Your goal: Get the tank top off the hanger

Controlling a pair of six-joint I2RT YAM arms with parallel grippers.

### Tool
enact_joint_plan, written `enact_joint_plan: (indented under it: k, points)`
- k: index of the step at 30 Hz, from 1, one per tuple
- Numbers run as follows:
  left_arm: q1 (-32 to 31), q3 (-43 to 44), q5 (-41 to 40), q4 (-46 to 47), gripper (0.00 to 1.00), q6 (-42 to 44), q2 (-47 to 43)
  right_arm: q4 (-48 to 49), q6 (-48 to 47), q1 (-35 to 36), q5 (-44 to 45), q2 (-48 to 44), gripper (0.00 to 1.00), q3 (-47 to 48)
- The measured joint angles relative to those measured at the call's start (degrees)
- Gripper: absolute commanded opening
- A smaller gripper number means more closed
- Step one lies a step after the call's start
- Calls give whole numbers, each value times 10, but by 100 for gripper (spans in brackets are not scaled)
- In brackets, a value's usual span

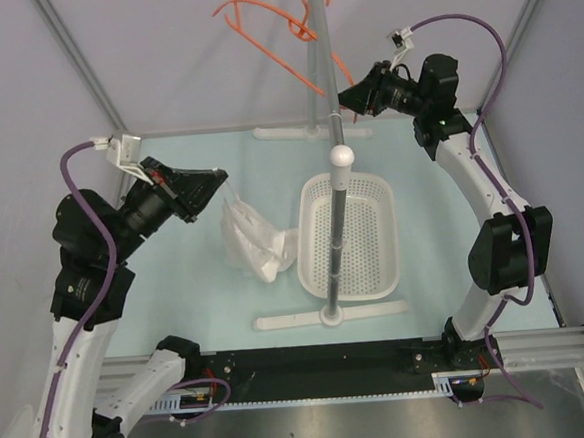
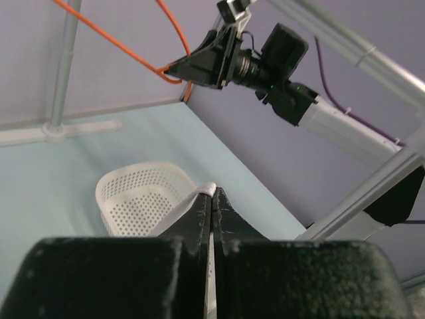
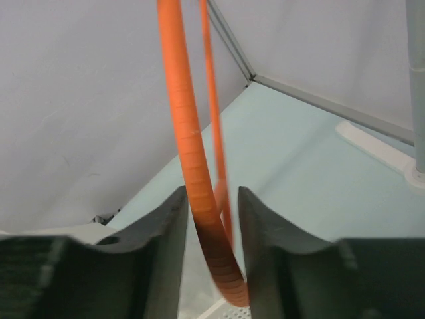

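Left claw hides most of tank top.

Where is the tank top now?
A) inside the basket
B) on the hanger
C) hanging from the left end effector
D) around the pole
C: the tank top hangs from the shut left end effector, beside the basket; the hanger is bare.
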Motion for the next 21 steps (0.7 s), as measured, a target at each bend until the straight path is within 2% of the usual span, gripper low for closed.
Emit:
enact_joint_plan:
  k: [1, 3, 4, 6, 15, 21]
  points:
    - [0, 8, 1, 3, 0, -3, 2, -3, 3, 0, 4, -6, 60, -7]
    - [0, 24, 2, 9, 0, -9, 7, -13, 7, 1, 12, -13, 74, -12]
    - [0, 34, 3, 10, 0, -12, 11, -18, 8, 1, 17, -14, 88, -12]
    - [0, 54, 10, 14, 0, -17, 17, -38, 10, 1, 29, -21, 97, -12]
    - [0, 148, 36, 62, 0, -54, 72, -189, -15, -2, 126, -108, 100, -49]
    - [-4, 158, 55, 124, 0, -101, 103, -238, -30, -25, 185, -246, 100, -174]
